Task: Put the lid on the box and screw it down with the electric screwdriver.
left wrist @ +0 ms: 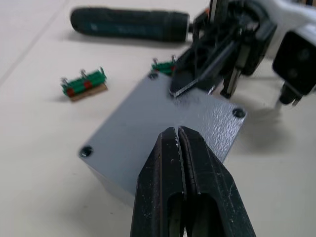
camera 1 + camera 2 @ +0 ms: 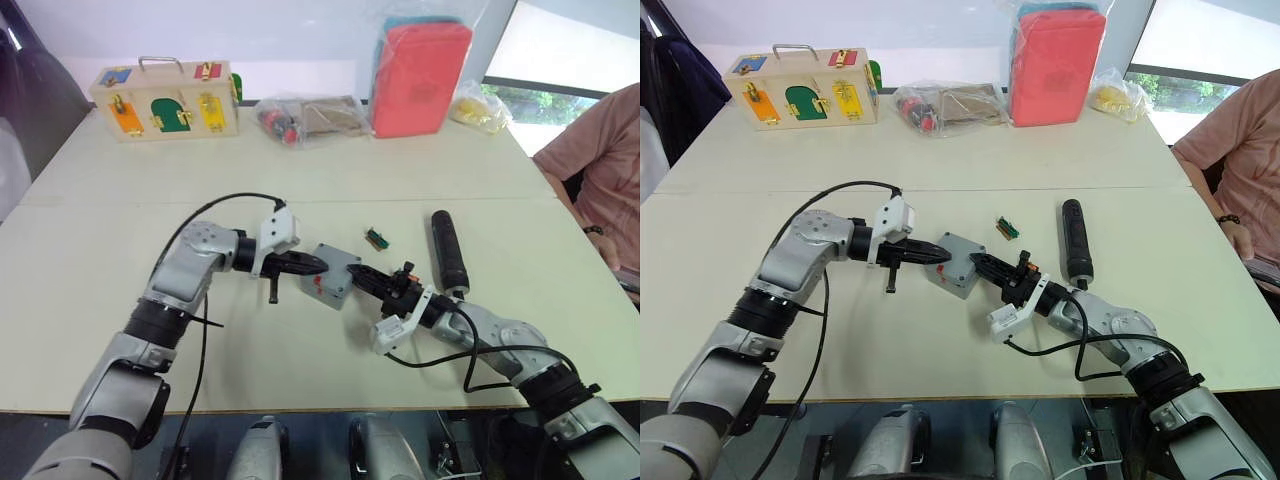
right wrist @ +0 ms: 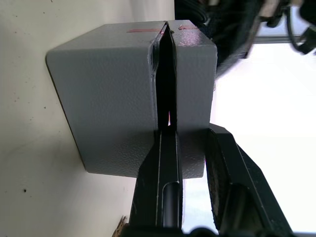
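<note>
A pale beige table fills the scene. Near its middle sits the small square grey plastic box [image 2: 331, 272] with its flat grey lid [image 1: 163, 131] already on top, screw holes showing at the corners. The left gripper [image 1: 181, 136] moves just above the lid, fingers pressed together and empty. The right gripper [image 3: 165, 44], slightly open, clamps the box's edge. The black cylindrical electric screwdriver [image 2: 448, 250] lies just beyond the right arm — untouched. Judged best: keep the lid square and steady, then fetch the driver.

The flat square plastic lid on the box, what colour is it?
Grey lid, best in the left wrist view.
</note>
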You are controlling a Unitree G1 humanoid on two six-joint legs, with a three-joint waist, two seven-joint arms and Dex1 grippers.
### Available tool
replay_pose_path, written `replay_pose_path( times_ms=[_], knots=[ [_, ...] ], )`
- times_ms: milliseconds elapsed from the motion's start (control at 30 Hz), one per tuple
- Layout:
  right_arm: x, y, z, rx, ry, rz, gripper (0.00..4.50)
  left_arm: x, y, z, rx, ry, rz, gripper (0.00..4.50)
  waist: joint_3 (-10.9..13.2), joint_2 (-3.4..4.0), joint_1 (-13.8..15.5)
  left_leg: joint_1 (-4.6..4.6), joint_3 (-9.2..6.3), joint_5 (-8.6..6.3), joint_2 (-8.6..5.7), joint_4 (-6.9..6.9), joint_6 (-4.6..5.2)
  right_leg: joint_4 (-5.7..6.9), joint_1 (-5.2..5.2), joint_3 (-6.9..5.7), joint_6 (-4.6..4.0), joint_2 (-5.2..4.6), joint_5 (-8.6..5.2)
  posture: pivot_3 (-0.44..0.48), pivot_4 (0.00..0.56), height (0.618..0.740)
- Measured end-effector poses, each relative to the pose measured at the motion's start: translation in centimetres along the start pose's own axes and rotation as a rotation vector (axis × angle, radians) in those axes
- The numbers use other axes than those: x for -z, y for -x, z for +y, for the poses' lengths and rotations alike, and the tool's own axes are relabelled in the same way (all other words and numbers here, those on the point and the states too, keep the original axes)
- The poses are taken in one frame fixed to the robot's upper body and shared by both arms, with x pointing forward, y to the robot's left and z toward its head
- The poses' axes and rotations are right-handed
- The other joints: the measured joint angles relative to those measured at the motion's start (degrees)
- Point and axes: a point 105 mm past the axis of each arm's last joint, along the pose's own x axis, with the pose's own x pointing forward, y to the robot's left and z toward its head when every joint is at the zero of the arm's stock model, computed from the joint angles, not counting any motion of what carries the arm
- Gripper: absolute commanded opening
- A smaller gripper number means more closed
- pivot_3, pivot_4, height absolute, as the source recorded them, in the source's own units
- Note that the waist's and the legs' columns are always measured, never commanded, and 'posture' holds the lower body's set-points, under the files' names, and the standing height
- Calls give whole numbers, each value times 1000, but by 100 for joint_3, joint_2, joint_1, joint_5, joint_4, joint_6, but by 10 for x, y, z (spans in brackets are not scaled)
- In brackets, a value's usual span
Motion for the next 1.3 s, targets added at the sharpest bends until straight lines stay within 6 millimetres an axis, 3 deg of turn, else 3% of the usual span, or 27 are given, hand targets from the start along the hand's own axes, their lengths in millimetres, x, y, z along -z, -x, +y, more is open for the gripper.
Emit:
replay_pose_path(
  times_ms=[167, 200, 300, 367, 433, 567, 800, 933, 1300],
  knots=[
    [0, 1, 1, -5, 0, 1, 148, -1, -4, 0, 6, -52, 18, 38, -11, 2, 6, 4, 0, 0, -1, 0, 0, -1, 7, 0, 0, -1, 0, 0, 150, 730],
    [0, 1, 1, -6, 1, 1, 648, -1, -4, 0, 7, -55, 19, 10, -12, 3, 7, 4, -1, 0, -1, 0, 0, -1, 8, 0, 0, -1, 0, 0, 150, 730],
    [0, 4, 0, -14, 6, -9, 1582, 0, -7, -1, 13, -75, 23, 0, -19, 1, 10, 8, -1, 0, -2, 0, 0, -2, 13, 0, 0, -2, 0, 0, 150, 730],
    [-1, 6, -2, -14, 11, -21, 2514, 1, -9, -2, 17, -83, 32, 0, -44, -4, 7, 30, -3, -1, -1, -2, 1, -10, 39, -2, 0, 0, 0, 0, 150, 730],
    [-3, 7, -2, -12, 11, -27, 3204, 5, -10, -2, 16, -81, 42, 0, -48, -3, 6, 99, -4, -6, -1, -17, 10, -35, 110, -4, -1, 1, -3, 0, 150, 730],
    [-2, 9, -6, -9, 8, -35, 4369, 11, -12, -3, 14, -67, 48, 0, -109, -5, 4, 127, -8, -12, 0, -19, 20, -48, 146, -6, -2, 3, -4, 0, 150, 730],
    [-3, 16, -4, -46, 1, -50, 4443, 20, -15, -3, 14, -47, 49, 0, -142, -4, 3, 188, -6, -26, 0, -26, 44, -58, 204, -5, -9, 2, -15, 0, 150, 730],
    [-6, 31, 22, -174, -35, -49, 4443, 22, -14, -1, 0, -48, 49, 0, -146, -1, -6, 186, -2, -27, 0, -26, 45, -55, 199, 0, -9, 2, -15, 0, 150, 730],
    [1, 34, 10, -166, -83, -30, 4443, 23, -17, 2, -21, -41, 41, 0, -151, 6, -7, 188, -3, -28, 0, -27, 47, -55, 201, 0, -9, 3, -15, 0, 150, 730]
  ],
)
